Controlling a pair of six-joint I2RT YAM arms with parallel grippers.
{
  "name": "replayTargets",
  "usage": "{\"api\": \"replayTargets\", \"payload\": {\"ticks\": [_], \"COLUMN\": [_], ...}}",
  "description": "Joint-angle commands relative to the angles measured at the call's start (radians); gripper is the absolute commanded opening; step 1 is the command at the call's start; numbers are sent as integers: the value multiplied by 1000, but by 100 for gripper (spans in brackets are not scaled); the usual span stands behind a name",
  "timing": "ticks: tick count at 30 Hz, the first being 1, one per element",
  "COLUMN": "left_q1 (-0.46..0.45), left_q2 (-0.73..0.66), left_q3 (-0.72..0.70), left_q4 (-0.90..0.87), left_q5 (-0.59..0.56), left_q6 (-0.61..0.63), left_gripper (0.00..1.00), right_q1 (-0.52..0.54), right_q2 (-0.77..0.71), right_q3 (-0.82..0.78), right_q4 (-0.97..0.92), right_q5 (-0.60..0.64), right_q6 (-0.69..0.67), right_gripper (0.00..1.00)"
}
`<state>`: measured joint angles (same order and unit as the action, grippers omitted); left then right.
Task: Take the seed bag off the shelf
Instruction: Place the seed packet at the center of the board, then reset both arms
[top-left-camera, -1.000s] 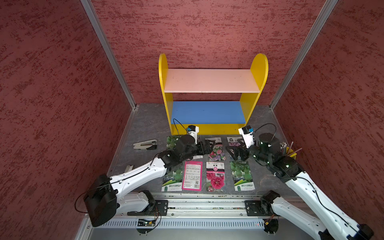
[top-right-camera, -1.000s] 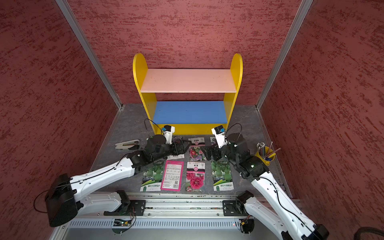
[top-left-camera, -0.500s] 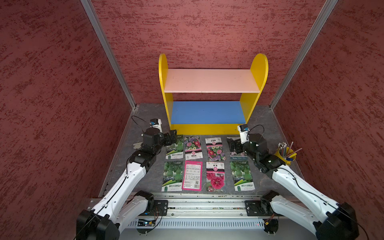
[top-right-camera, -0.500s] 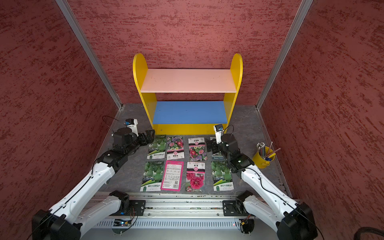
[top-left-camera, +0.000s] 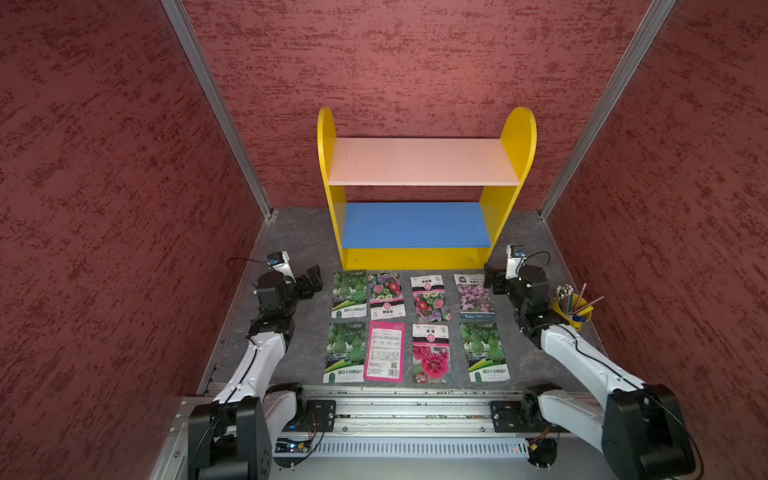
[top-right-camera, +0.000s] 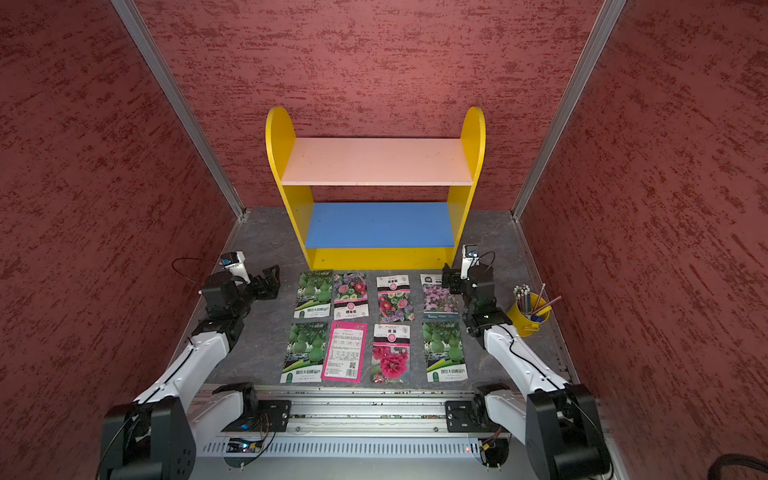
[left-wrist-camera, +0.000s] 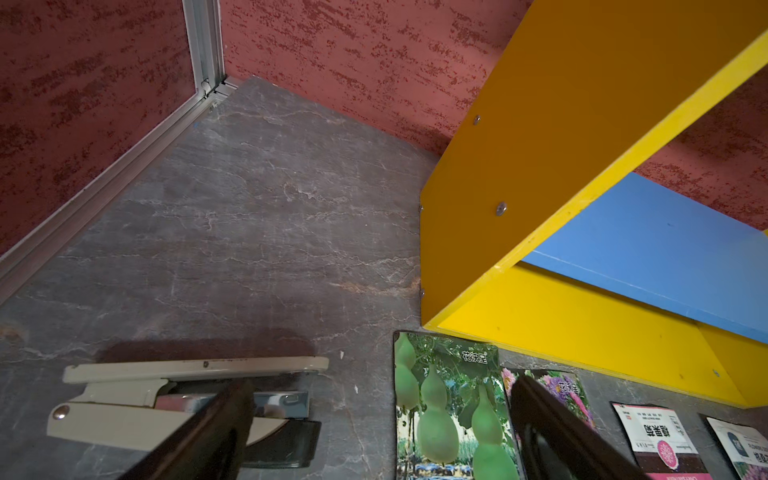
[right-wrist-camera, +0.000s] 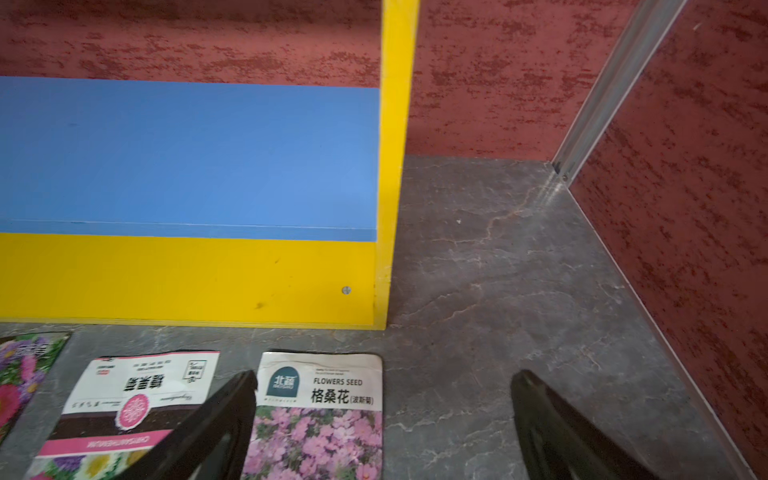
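Looks like the closing step of the job: nothing on the shelf (top-left-camera: 419, 161), pink upper board and blue lower board both bare in both top views. Eight seed bags (top-left-camera: 431, 298) laid flat on the worktop (top-left-camera: 303, 232) in two rows of four, just in front of the shelf's yellow base. Beside the left end of the back row, the left end effector (top-left-camera: 311, 282), held well above the worktop, jaws spread wide and holding nothing; in the left wrist view, a cream stapler (left-wrist-camera: 178, 399) near one finger and a gourd packet (left-wrist-camera: 449, 411) near the other. At the right end of the same row, the right end effector (top-left-camera: 492, 282), likewise wide open and empty, above the corner of a pink-flower packet (right-wrist-camera: 318, 415). Calls for little next, on this reading: at most a pull-back of both end effectors to rest, clear of the packets. Grey, marble-veined worktop, flat and matte, with a yellow pencil cup (top-left-camera: 571, 309) towards its right edge. Boxed in on three sides by rough red walls (top-left-camera: 104, 208) with aluminium corner posts (top-left-camera: 216, 108); metal rail (top-left-camera: 415, 405) along the front edge.
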<state>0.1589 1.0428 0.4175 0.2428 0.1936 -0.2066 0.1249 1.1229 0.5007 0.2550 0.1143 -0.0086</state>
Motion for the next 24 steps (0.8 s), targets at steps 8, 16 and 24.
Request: {"api": "replayTargets", "payload": {"ticks": [8,16,24], "left_q1": [39,8,-35], "left_q2": [196,423,503], "left_q3": [-125,-164,-134], "left_q4": [570,840,861], "left_q5": [78,46,8], "left_q6": [90,121,158], "left_gripper": [100,100,100], "right_q1": [-119,-146,-148], "right_q2": [143,260,373], "right_q3": [-54,-71,-120], "right_q4": [333,465,637], "right_q5": [-133,-195,-213], "right_q6": [11,10,9], "right_gripper": [98,98,98]}}
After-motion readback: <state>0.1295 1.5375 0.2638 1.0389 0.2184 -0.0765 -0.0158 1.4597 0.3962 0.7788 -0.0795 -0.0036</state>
